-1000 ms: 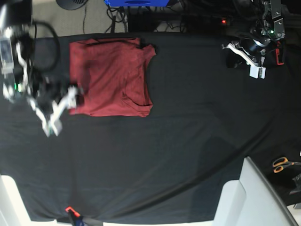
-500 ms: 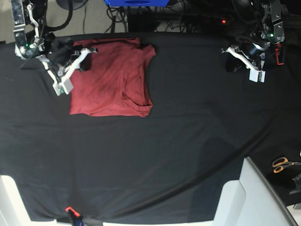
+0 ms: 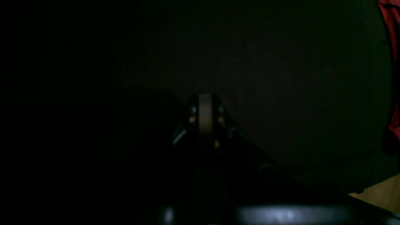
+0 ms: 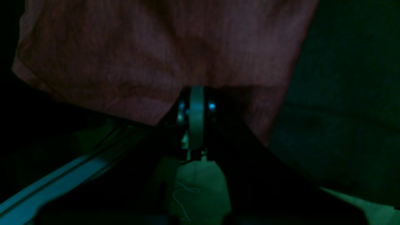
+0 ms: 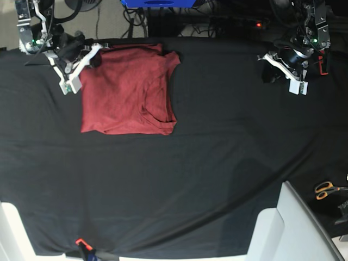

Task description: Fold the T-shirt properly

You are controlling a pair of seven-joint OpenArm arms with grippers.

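Both jaws shut, empty | right gripper (image 5: 76,66) swung to T-shirt's (image 5: 128,89) 10 o'clock corner | left gripper (image 5: 285,72) parked | fold looks finished

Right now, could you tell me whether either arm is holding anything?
Nothing is held: the right gripper sits shut at the T-shirt's corner, the left gripper shut over bare cloth.

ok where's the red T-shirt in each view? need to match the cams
Base: T-shirt upper left, flat on the black tablecloth, right gripper at its upper-left corner.
Right wrist: fills the upper two-thirds.
Left wrist: only a red sliver at the right edge.
Shared landmark: the black tablecloth.
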